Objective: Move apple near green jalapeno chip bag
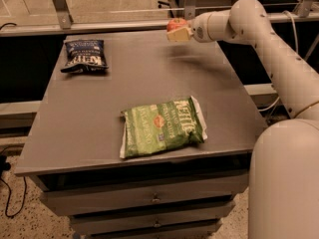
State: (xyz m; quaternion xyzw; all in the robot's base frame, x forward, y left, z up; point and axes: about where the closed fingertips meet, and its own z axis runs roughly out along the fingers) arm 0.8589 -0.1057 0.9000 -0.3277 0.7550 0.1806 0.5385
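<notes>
The red apple is held in my gripper, lifted above the far right part of the grey table. The gripper's pale fingers are shut around the apple. My white arm reaches in from the right. The green jalapeno chip bag lies flat near the table's front edge, well in front of the gripper and a little to its left.
A smaller dark blue chip bag lies at the far left of the table. A metal rail runs behind the table. Drawers sit under the tabletop. My white base stands at the right.
</notes>
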